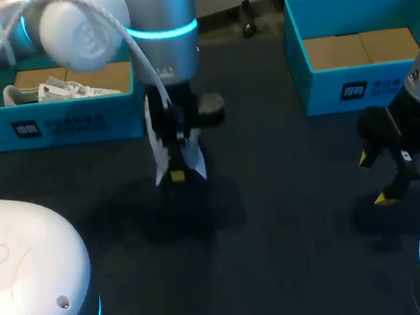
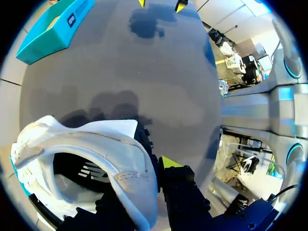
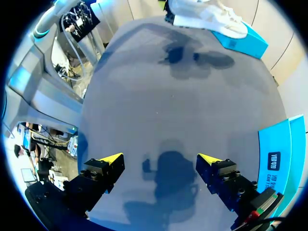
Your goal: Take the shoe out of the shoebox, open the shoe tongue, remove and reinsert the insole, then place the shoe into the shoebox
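The left gripper (image 1: 177, 174) hangs just toward 11 o'clock of the tabletop's (image 1: 275, 218) middle, closed on the white shoe (image 2: 96, 134). It pinches the wall of the shoe's opening: one yellow tip shows on the outside, and the other finger seems to sit inside, though it is hidden. The shoe dangles clear of the surface with its shadow below it, so it is out of the box and not yet set down. The left shoebox (image 1: 65, 125) at 10 o'clock holds a second shoe (image 1: 62, 90), and the right shoebox (image 1: 352, 88) at 2 o'clock shows only its cardboard floor. The right gripper (image 3: 160, 160) waits near 4 o'clock, its fingers spread wide with nothing between them. To do this step well, I would lower the shoe sole-first onto the open middle, well apart from both boxes. It should land flat with the opening facing up and the tongue toward the right gripper. A one-wall pinch lets the shoe swing or twist, so the descent should be slow. The hold should go only once the sole rests fully, or the shoe may tip on its side.
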Controlling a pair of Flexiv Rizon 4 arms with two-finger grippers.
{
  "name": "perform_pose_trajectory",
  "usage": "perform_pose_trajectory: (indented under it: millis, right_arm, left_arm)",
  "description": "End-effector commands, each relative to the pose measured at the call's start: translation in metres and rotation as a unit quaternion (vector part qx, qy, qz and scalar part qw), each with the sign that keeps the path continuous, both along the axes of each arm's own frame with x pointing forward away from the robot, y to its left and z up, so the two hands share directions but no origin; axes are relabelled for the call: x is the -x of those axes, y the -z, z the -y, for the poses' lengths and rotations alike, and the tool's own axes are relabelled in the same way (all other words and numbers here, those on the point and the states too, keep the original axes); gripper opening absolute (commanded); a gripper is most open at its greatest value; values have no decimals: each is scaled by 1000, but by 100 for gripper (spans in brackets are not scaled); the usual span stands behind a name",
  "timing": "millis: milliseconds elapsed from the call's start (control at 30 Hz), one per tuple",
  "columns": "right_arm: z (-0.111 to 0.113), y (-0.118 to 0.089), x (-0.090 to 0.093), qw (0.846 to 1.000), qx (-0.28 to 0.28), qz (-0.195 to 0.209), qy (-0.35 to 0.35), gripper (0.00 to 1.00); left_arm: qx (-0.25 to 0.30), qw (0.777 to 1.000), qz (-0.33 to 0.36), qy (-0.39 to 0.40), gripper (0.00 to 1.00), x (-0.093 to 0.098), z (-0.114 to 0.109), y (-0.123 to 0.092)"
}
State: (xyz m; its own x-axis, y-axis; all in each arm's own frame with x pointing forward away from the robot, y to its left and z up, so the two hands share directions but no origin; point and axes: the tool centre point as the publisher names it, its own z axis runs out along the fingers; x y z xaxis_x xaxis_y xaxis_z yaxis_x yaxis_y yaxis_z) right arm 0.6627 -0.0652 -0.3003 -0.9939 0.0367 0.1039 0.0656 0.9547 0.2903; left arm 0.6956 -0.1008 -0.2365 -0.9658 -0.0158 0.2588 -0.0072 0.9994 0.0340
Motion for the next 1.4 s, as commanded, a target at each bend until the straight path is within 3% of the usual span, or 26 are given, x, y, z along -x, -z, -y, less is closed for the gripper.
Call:
perform_pose_trajectory:
  millis: [33, 467, 867, 1000, 1167, 1400]
  right_arm:
    - [0, 1, 1, 1000, 0, 1, 0, 100]
    - [0, 1, 1, 1000, 0, 1, 0, 100]
    - [0, 1, 1, 1000, 0, 1, 0, 100]
    - [0, 1, 1, 1000, 0, 1, 0, 100]
    - [0, 1, 1, 1000, 0, 1, 0, 100]
    - [0, 1, 1, 1000, 0, 1, 0, 100]
  left_arm:
    - [2, 1000, 2, 1, 0, -2, -4, -15]
    - [0, 1000, 13, 11, 0, -2, -6, -20]
    - [5, 998, 58, 20, 0, -15, -43, -92]
    - [-1, 998, 60, 19, 0, -29, -59, -110]
    - [1, 998, 65, -14, 0, -66, -96, -129]
    - [-15, 997, 51, -57, 0, -121, -157, -115]
